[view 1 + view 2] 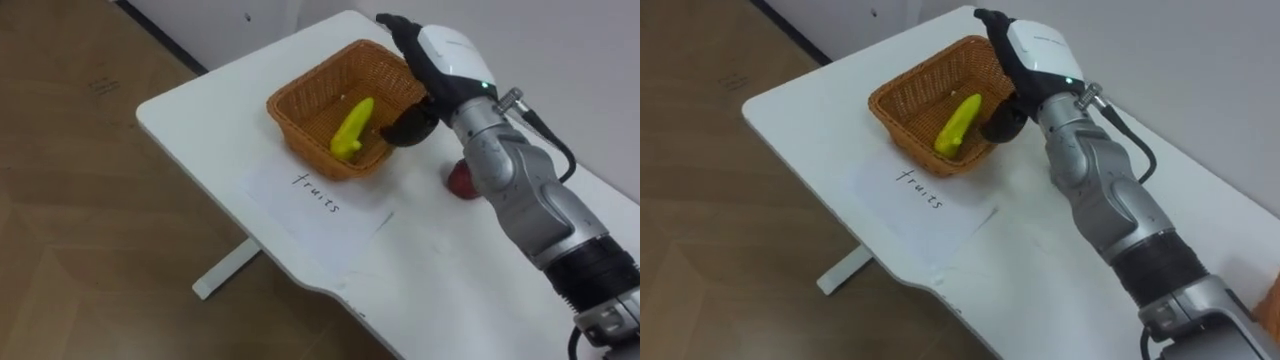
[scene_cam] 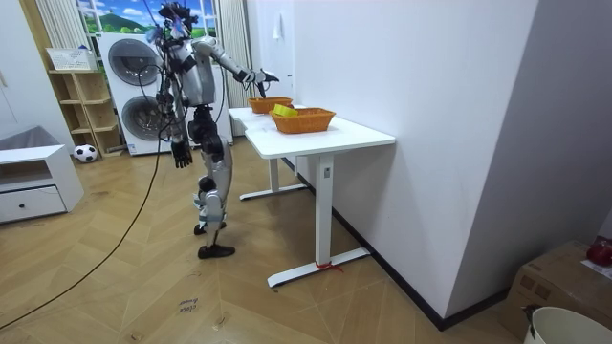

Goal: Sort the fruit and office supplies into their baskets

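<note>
A brown wicker basket [image 1: 340, 105] stands near the table's far left corner, with a yellow banana-like fruit [image 1: 352, 127] lying inside. My right hand [image 1: 440, 60] hovers over the basket's right rim, its dark fingers stretched across the far edge and the thumb hanging at the rim, holding nothing. A red fruit [image 1: 460, 180] lies on the table just behind my right forearm, partly hidden. A second basket [image 2: 302, 118] with yellow content stands further along the table on my right. My left hand [image 2: 179, 153] hangs at my side.
A paper sheet [image 1: 315, 195] with handwriting lies in front of the wicker basket. The white table [image 1: 200, 110] ends close on the left, with wooden floor beyond. I stand at the table's long side; washing machines [image 2: 134, 86] are behind me.
</note>
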Robot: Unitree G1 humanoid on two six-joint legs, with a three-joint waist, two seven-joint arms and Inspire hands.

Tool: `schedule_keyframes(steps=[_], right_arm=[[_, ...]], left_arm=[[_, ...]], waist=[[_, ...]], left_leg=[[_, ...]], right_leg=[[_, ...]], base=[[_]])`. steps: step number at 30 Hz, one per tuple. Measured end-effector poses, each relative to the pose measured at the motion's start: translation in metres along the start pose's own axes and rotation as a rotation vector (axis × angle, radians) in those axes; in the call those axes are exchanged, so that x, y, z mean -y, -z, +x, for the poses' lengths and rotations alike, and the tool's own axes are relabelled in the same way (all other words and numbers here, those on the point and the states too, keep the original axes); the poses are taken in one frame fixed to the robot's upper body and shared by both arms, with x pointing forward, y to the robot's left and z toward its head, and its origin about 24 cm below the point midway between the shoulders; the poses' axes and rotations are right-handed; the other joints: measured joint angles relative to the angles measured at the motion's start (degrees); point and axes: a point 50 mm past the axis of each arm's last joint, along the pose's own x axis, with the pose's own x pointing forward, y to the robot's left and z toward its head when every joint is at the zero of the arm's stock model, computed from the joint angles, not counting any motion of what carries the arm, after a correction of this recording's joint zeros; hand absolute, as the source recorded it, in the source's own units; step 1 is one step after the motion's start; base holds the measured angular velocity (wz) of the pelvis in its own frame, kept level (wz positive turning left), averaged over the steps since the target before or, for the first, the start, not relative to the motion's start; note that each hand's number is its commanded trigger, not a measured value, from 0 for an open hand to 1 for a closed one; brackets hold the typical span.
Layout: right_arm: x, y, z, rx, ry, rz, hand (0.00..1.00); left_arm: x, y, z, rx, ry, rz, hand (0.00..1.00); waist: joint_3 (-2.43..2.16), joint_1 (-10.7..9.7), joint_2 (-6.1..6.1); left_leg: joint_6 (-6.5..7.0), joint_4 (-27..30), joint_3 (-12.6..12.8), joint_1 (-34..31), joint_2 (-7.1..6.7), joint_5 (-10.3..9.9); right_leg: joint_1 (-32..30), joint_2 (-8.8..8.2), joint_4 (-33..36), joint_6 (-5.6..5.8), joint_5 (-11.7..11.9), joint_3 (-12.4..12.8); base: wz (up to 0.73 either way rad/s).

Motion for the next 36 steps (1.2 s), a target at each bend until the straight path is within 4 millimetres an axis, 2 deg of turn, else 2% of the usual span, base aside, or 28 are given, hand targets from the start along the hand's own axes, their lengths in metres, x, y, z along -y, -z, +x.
schedule_keyframes(steps=[7,12,14,16,22,25,29,33,36], right_arm=[[0.001,0.002,0.0,-0.018,0.004,-0.035,0.0],[0.002,0.003,0.0,-0.025,0.009,-0.032,0.0],[0.004,0.003,0.0,-0.026,0.022,-0.026,0.0],[0.007,0.003,0.0,-0.024,0.042,-0.018,0.0],[0.016,-0.003,0.0,0.001,0.09,0.04,0.0],[0.015,-0.003,-0.001,-0.003,0.098,0.123,0.0],[0.015,-0.002,-0.001,-0.01,0.105,0.282,0.0],[0.018,0.008,-0.004,-0.062,0.151,0.478,0.0],[0.022,0.012,-0.005,-0.085,0.181,0.567,0.0]], left_arm=[[-0.001,0.0,0.0,-0.013,-0.006,0.022,0.0],[-0.001,0.001,0.0,-0.018,-0.006,0.026,0.0],[-0.001,0.002,0.0,-0.02,-0.006,0.029,0.0],[-0.001,0.002,0.0,-0.018,-0.01,0.028,0.0],[-0.002,0.002,0.0,-0.017,-0.043,0.027,0.0],[-0.001,0.001,0.0,-0.016,-0.044,0.038,0.0],[0.006,0.0,-0.001,-0.007,-0.029,0.062,0.0],[0.009,0.003,-0.002,-0.014,-0.02,0.08,0.0],[0.014,0.011,-0.004,-0.035,-0.005,0.095,0.0]], waist=[[-0.05,-1.0,0.27],[-0.19,-2.1,1.01],[-0.54,-2.4,1.48],[-0.61,-2.7,1.76],[-0.59,-3.7,1.96],[-0.24,-4.6,2.62],[-0.05,-5.7,3.98],[-0.09,-6.1,5.36],[-0.45,-6.8,6.36]], left_leg=[[-0.01,0.2,0.5,0.0,0.06,0.0],[0.0,0.2,0.2,0.0,0.0,0.0],[0.0,0.1,0.2,0.0,0.01,0.0],[0.0,0.0,0.2,0.3,0.01,0.0],[0.0,0.0,0.7,1.1,0.03,0.0],[0.01,0.0,1.1,2.1,0.02,0.0],[0.01,0.1,1.4,2.3,0.05,0.0],[0.01,-0.1,1.3,2.0,0.05,0.0],[0.01,-0.1,1.5,1.9,0.04,0.0]], right_leg=[[0.1,0.04,0.0,-0.01,0.0,0.2],[0.5,0.05,0.0,-0.01,0.0,0.1],[0.5,0.05,0.0,-0.01,0.0,0.0],[0.6,0.06,0.0,-0.01,0.0,0.0],[1.0,0.01,0.1,-0.01,0.0,1.2],[2.0,-0.02,0.1,-0.01,0.0,1.8],[2.2,-0.03,0.0,-0.01,0.0,1.5],[2.4,-0.03,0.0,0.0,0.0,0.6],[2.4,-0.13,0.1,0.0,0.0,-0.4]], base=[[-0.04],[0.04],[0.0],[0.0],[-0.01],[0.0],[-0.02],[0.0],[0.0]])
